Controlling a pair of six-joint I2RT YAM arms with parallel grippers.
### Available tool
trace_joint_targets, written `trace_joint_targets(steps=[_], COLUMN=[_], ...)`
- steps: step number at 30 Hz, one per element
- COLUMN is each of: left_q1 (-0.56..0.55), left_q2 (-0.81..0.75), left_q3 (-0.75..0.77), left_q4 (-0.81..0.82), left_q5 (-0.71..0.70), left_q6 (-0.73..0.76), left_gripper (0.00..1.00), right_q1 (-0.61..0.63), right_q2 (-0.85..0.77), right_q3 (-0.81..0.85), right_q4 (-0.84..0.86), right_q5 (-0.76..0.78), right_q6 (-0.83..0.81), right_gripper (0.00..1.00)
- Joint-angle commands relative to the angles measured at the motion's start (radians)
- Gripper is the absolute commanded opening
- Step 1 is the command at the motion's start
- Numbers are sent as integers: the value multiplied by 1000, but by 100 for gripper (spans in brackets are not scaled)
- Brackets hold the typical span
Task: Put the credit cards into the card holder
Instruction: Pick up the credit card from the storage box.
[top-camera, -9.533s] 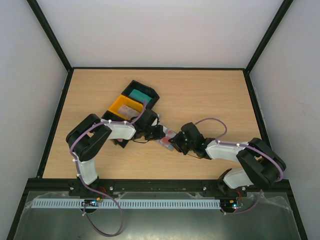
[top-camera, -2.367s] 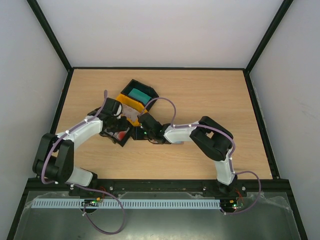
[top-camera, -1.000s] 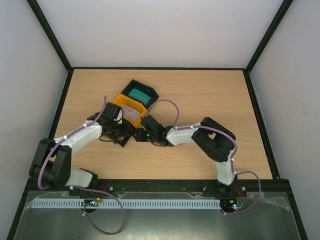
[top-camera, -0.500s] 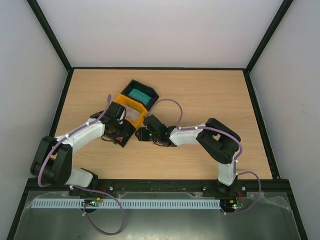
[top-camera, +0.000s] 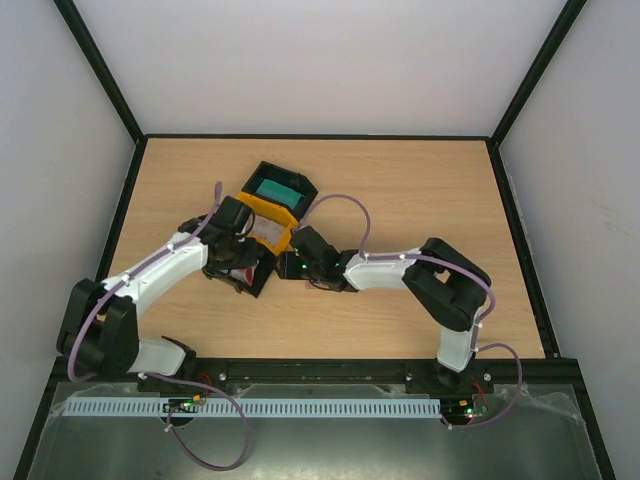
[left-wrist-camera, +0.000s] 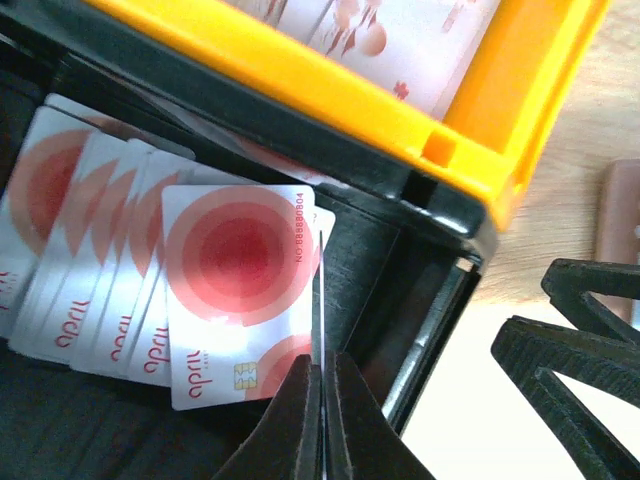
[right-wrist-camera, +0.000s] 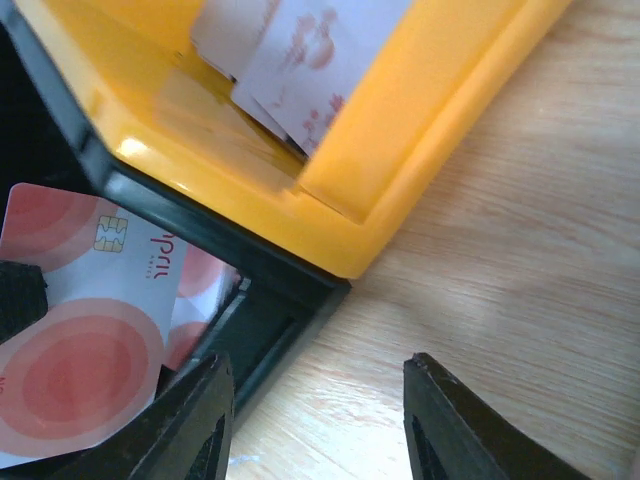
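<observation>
The left fingers (left-wrist-camera: 292, 425), half apart a second ago, are now clenched on the long edge of one red-and-white card (left-wrist-camera: 319, 310). It stands edge-on between them, at the right end of the fanned cards (left-wrist-camera: 90, 260) in the near black tray (left-wrist-camera: 425, 265). I judge this to be the pick: the card is gripped but has not cleared the tray, so the lift comes next.

The yellow tray (left-wrist-camera: 300, 70), with pale cards in it, lies against the black tray's far side. Its wall overhangs the fan, and a lift that drifts that way could catch it. The neighbouring card touches the held one and may drag along. Beyond, a second black tray (top-camera: 275, 187) holds teal cards.

The right fingers (right-wrist-camera: 195, 425) are released and spread, holding nothing, over bare desk (right-wrist-camera: 520, 260) just off the yellow tray's corner. They sit close to the left fingers, so the way out is tight.

A brown strip at the far right of the left wrist view is probably the holder (left-wrist-camera: 622, 225), flat on the desk beyond the right fingers. No card is in it that I can see.
</observation>
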Motion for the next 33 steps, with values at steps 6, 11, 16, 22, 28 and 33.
trace_joint_targets(steps=[6, 11, 16, 22, 28, 33], left_q1=[-7, -9, -12, -15, -8, -8], left_q2=[-197, -272, -323, -363, -374, -377], left_q3=[104, 168, 199, 216, 211, 145], left_q4=[-94, -13, 194, 460, 534, 692], left_q5=[-53, 78, 263, 435, 482, 570], left_q6=[-31, -61, -159, -364, -614, -795], left_gripper=[2, 2, 2, 2, 2, 2], right_q1=[-49, -154, -189, -190, -191, -191], right_q2=[-221, -395, -584, -713, -749, -733], right_q3=[-40, -102, -140, -108, -83, -50], right_q4=[-40, -48, -60, -30, 49, 67], right_q5=[-25, -121, -173, -229, -273, -306], right_q6=[-35, -54, -54, 36, 163, 255], right_gripper=[53, 60, 70, 71, 64, 57])
